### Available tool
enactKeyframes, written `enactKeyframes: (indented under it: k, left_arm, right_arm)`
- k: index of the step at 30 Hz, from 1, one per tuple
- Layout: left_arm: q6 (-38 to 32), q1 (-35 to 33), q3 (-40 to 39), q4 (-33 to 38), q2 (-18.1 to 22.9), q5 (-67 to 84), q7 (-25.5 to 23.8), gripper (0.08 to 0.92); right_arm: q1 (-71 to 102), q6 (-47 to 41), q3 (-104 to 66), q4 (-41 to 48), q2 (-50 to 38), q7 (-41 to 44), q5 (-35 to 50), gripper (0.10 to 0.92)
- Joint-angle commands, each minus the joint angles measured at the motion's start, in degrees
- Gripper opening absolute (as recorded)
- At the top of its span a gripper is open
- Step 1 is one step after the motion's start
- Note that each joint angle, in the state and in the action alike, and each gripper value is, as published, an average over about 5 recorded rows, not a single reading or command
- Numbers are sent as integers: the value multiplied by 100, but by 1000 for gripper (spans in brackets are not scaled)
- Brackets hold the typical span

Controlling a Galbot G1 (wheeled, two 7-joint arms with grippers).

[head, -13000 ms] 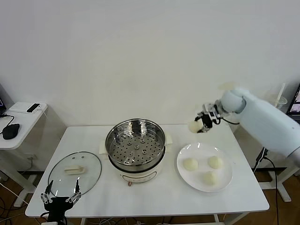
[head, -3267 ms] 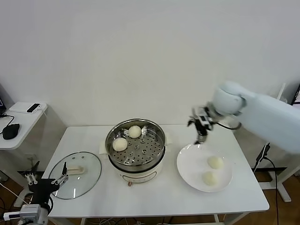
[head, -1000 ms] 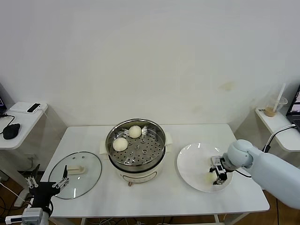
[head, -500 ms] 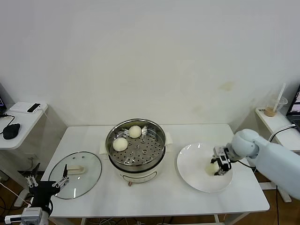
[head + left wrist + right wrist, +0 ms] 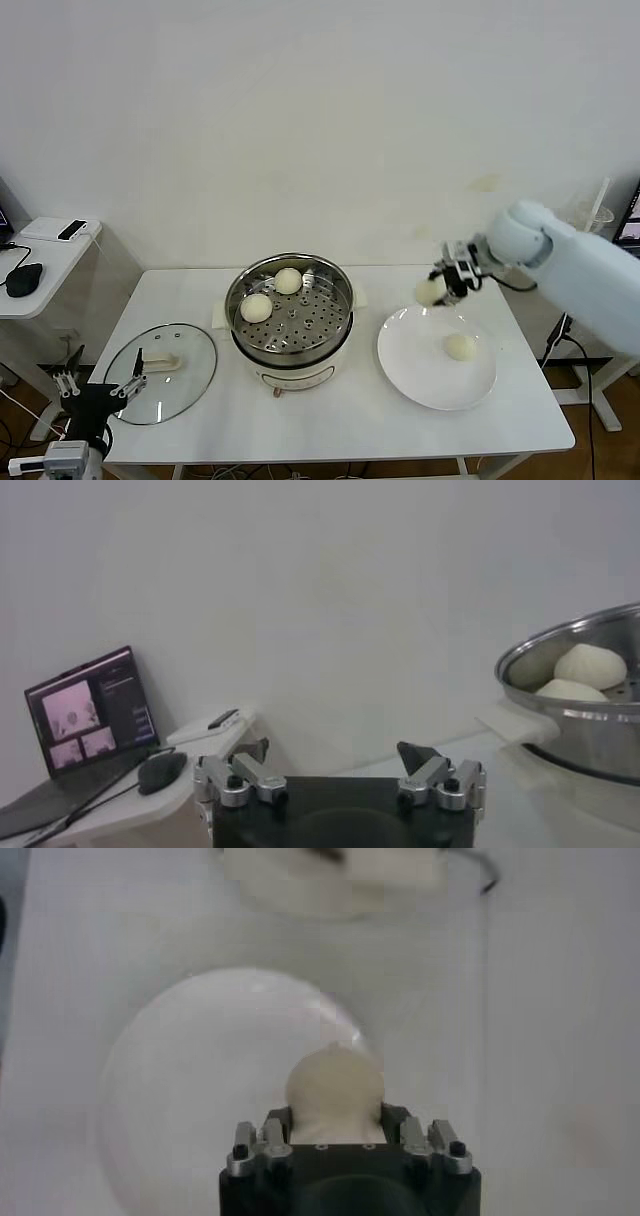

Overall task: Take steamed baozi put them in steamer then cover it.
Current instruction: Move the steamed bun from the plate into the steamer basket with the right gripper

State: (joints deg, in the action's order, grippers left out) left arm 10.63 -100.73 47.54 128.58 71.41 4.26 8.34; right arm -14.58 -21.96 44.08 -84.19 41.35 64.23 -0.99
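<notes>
Carrying round cream-white baozi bun (image 5: 429,292) clenched in right gripper (image 5: 441,287), raised above white plate (image 5: 405,372) for clearing shiny steel steamer (image 5: 333,320) rim; left gripper (image 5: 98,394) idling released above tabletop height.

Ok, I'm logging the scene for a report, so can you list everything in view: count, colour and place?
steamed baozi: four, cream-white; two in the steamer, one on the plate, one held above the plate's far rim.
steamer: one, shiny steel on a white base; table centre.
cover: one, clear glass with a cream handle; flat on the table, left of the steamer.
plate: one, white; right of the steamer.
table: one, white.
side table: one, white; far left, bearing a mouse and a phone.
left pincer: open, near the cover's front edge.
right pincer: shut on a bun.
</notes>
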Motion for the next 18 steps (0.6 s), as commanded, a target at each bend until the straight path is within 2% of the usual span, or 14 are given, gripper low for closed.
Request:
enactKeyframes:
  k: [1,9,18]
  left_arm:
    - [-5,-19,19,-19,0,7,3,823]
    - [-14,-88,115,-11,35,20,4,823]
    - [-11,-136,211,41,86,26,5,823]
  right_arm:
    - [-1355,-33,633,318,1056,-52,427,560]
    - [-1324,2,888,508,2197,-191,583,561]
    - [-1078,552,1581,467,2845,-378,767,561]
